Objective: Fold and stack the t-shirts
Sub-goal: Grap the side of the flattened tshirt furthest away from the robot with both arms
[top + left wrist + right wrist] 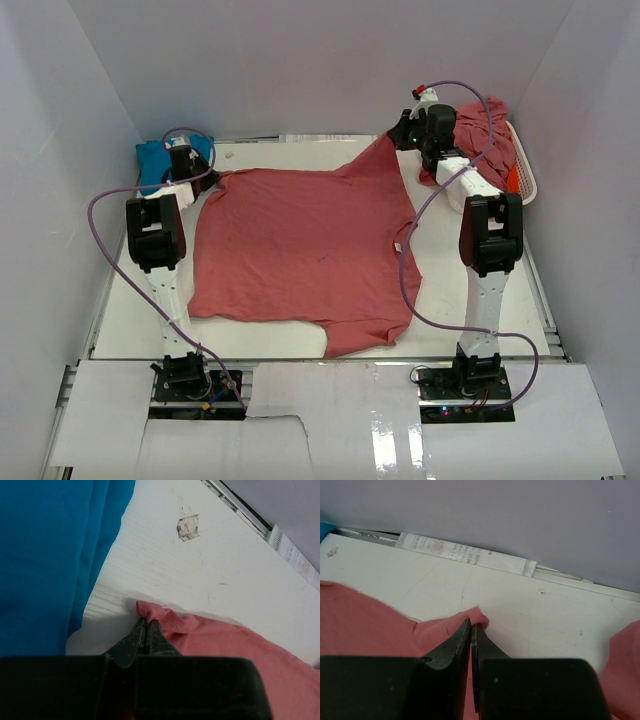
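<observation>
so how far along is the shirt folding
Early. Perhaps done: the turquoise shirt lies set aside at the far left, though whether it's folded is unclear. In hand: one red shirt is spread flat, unfolded, with the left gripper and right gripper each pinching a far corner. To do: more shirts, red and orange, heaped in the basket.

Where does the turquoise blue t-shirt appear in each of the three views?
Top external: the turquoise blue t-shirt lies at the far left.
Left wrist: it fills the left side.
Right wrist: only a blue sliver at the left edge, probably it.
Shared landmark: the spread red t-shirt, seen in all three.
</observation>
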Tool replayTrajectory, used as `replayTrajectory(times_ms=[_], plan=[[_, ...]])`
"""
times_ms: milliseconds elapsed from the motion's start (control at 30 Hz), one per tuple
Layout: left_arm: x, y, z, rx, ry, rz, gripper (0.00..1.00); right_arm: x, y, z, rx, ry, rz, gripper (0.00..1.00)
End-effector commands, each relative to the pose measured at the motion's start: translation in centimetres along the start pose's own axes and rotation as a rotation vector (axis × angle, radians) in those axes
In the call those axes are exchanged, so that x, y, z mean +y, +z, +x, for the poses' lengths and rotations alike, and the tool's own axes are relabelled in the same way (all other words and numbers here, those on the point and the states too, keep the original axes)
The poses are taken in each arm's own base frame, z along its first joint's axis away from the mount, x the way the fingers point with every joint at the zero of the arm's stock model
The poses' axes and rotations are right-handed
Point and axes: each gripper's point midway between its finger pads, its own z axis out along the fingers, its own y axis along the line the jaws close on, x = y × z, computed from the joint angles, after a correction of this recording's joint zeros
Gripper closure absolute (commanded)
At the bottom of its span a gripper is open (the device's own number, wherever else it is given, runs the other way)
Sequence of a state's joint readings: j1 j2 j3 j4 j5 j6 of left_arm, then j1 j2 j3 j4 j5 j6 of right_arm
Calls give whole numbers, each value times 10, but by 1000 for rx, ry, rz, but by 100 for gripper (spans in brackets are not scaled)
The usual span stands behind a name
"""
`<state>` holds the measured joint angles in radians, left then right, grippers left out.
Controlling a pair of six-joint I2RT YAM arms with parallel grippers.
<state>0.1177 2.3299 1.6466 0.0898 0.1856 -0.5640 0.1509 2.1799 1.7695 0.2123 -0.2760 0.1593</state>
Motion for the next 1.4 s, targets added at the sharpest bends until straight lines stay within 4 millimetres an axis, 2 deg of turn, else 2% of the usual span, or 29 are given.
replayTrajectory(times_ms=[0, 367, 533, 600, 733, 933, 1167, 1267, 1300, 1367], plan=[[-27, -27, -40, -94, 36, 25, 100, 0, -14, -30, -68, -26, 2, 92], [-31, -31, -64, -160, 68, -2, 100, -12, -18, -19, -40, 8, 19, 92], [-46, -28, -81, -205, 102, 51, 100, -11, -17, -20, -40, 8, 10, 92], [-51, -25, -79, -199, 117, 80, 100, -11, -16, -20, -39, 9, 5, 92], [-72, -23, -88, -224, 183, 156, 100, -10, -16, -23, -41, 8, 0, 92], [-88, -26, -87, -245, 230, 221, 100, -10, -16, -24, -39, 4, 4, 92], [-79, -31, -74, -234, 249, 207, 100, -8, -24, -27, -52, 2, 13, 92], [-76, -34, -72, -236, 254, 195, 100, -7, -29, -29, -55, 3, 14, 92], [-74, -34, -69, -230, 256, 190, 100, -7, -32, -35, -67, -1, 15, 92], [-72, -35, -70, -235, 257, 178, 100, -7, -36, -33, -64, 1, 20, 92]])
